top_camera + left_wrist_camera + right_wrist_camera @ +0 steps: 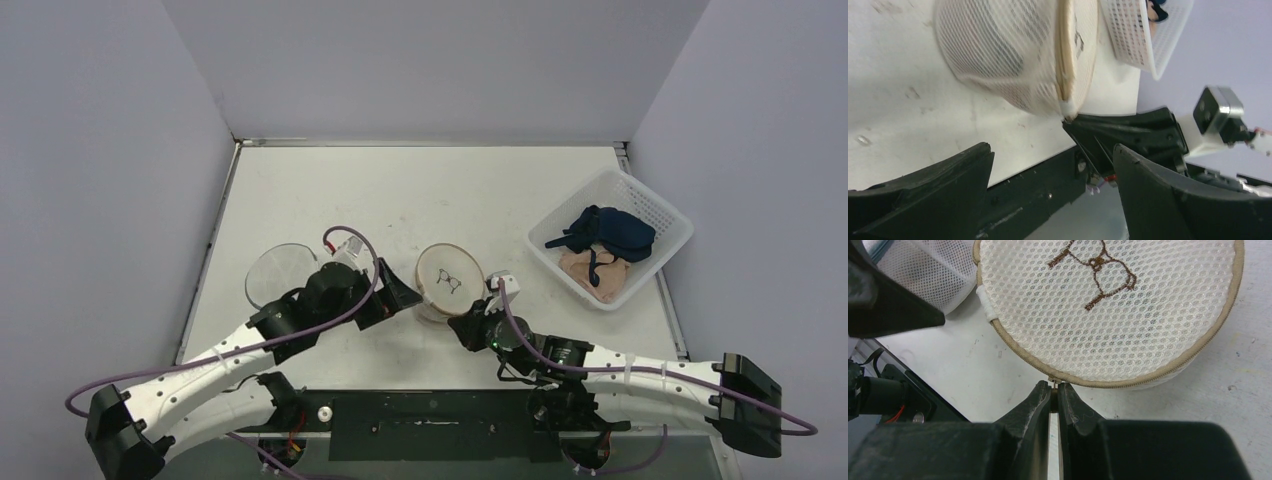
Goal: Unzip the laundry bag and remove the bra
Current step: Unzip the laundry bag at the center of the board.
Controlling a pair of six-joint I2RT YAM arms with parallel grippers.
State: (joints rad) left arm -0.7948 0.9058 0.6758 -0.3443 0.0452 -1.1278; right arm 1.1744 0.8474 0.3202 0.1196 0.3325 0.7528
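Note:
The round cream mesh laundry bag (449,280) (1013,55) (1108,305), embroidered with a brown bra outline, lies flat between the two arms. Its beige zipper runs around the rim. My right gripper (470,325) (1054,387) sits at the bag's near edge, shut on the small metal zipper pull (1052,382). Just left of the bag, my left gripper (405,295) (1053,150) stands wide open with nothing between its fingers. The bra is hidden from view.
A second white mesh bag (278,275) (923,270) lies left of the left wrist. At the right stands a white perforated basket (640,195) (1143,40) holding navy and beige garments. The table's near edge and black base rail run just below both grippers.

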